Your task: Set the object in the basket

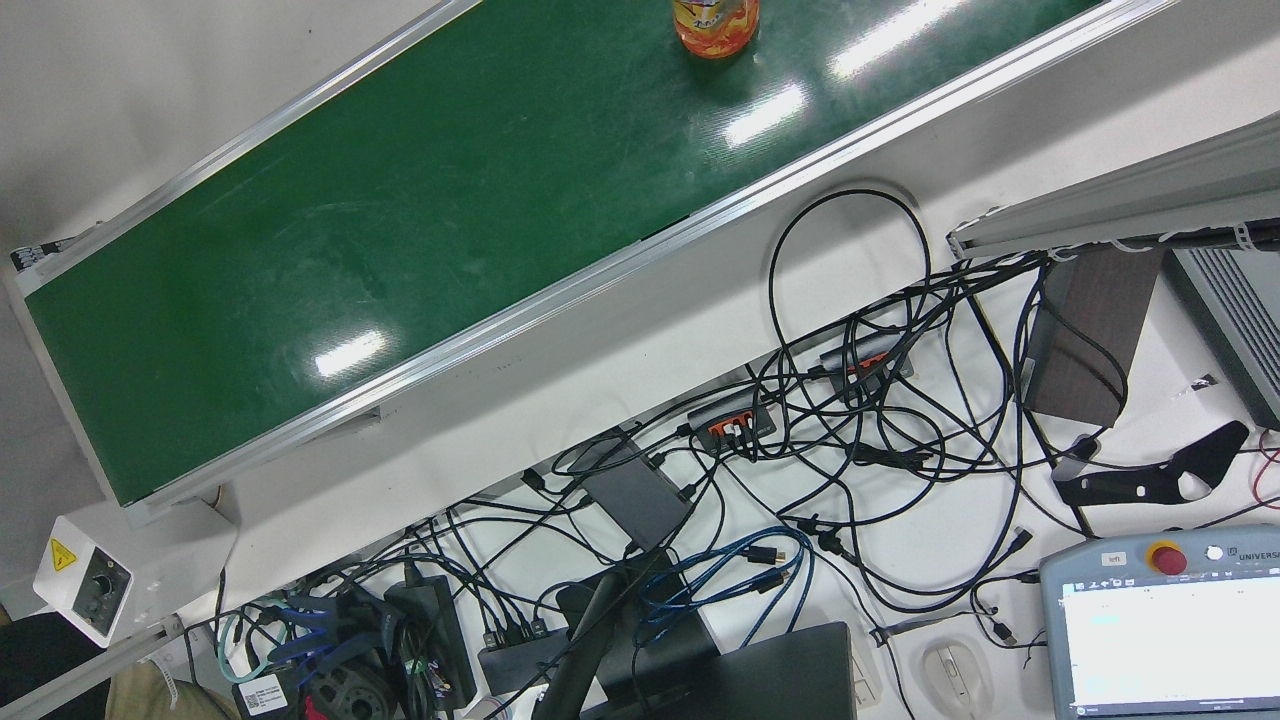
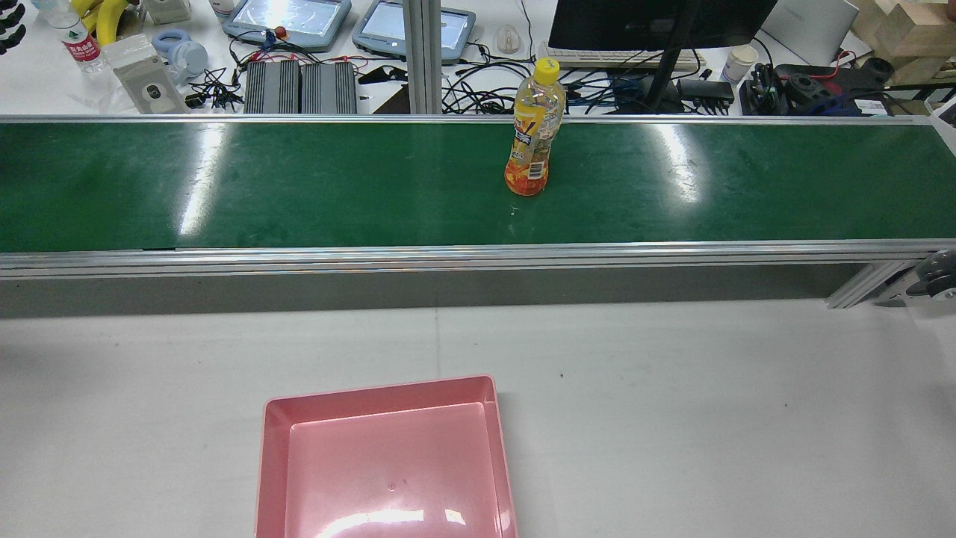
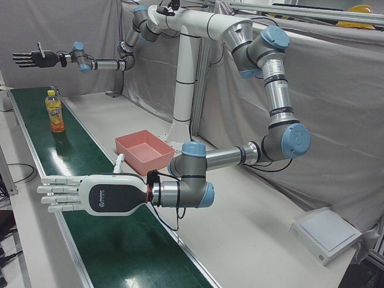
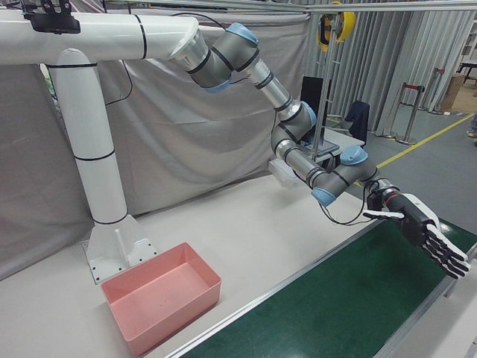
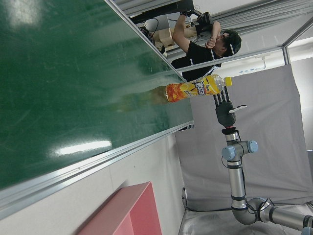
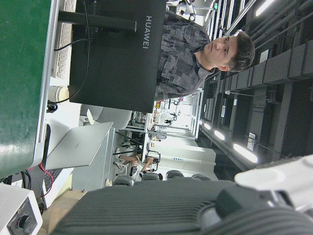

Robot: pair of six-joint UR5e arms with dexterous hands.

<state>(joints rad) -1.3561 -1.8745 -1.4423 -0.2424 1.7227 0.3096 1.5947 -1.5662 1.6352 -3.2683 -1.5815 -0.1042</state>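
Green belt (image 2: 299,179): carries the bottle (image 2: 532,134), upright, near the middle of its length.
Bottle: yellow cap, orange label (untouched by either hand).
Pink basket (image 2: 272,463): on the white table, apart from the belt, nothing inside.
Left hand (image 3: 90,193): over the belt, fingers straight and spread, holding nothing.
Right hand (image 4: 425,231): over the belt's other end, fingers extended, holding nothing.
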